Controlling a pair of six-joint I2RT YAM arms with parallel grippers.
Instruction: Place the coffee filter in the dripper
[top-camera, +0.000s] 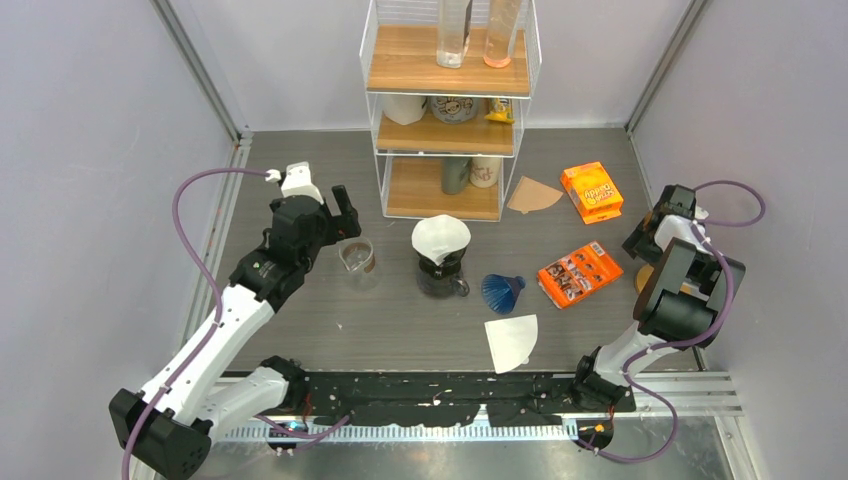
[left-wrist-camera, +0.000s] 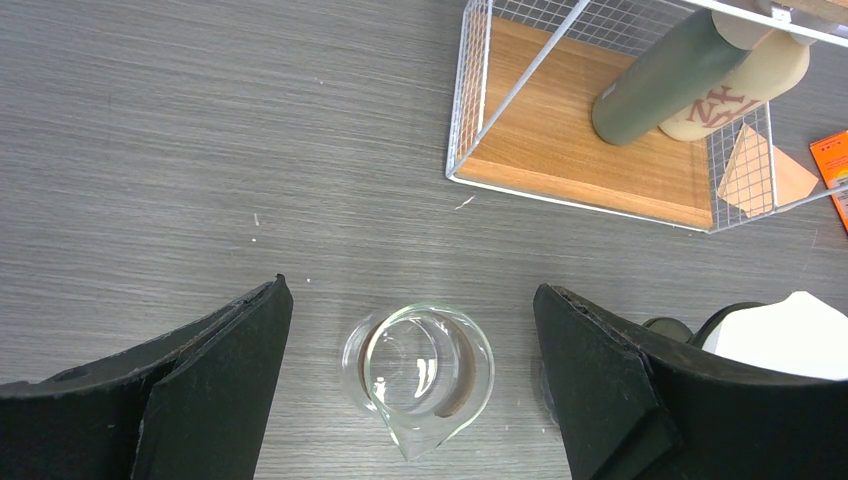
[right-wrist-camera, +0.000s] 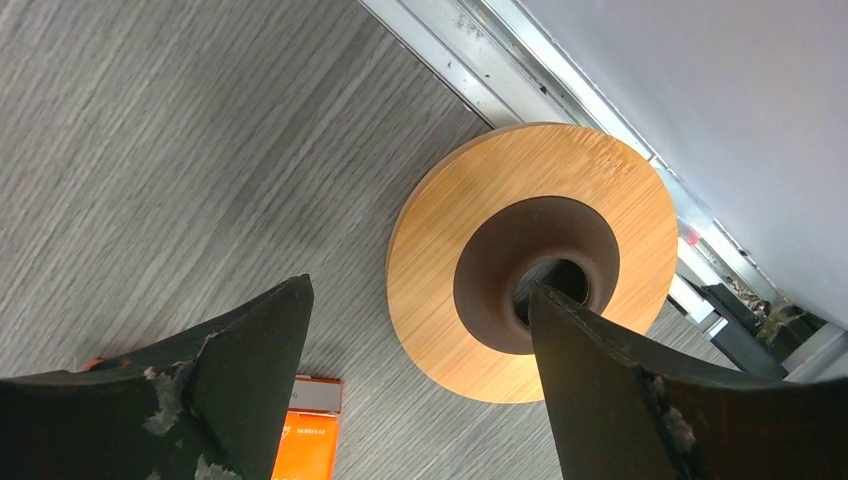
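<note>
A white paper filter (top-camera: 440, 236) sits in the dark dripper on the glass carafe (top-camera: 441, 276) at the table's middle; its edge shows in the left wrist view (left-wrist-camera: 790, 335). A second white filter (top-camera: 511, 340) lies flat near the front. A blue cone dripper (top-camera: 503, 291) lies beside it. My left gripper (top-camera: 343, 222) is open and empty, left of the carafe, over a small glass beaker (left-wrist-camera: 418, 375). My right gripper (top-camera: 646, 240) is open and empty at the right edge, above a wooden disc (right-wrist-camera: 440, 270).
A wire-and-wood rack (top-camera: 448, 110) with cups and bottles stands at the back; its lowest shelf shows in the left wrist view (left-wrist-camera: 590, 150). A brown filter (top-camera: 533, 194) and two orange boxes (top-camera: 591, 191) (top-camera: 579, 273) lie to the right.
</note>
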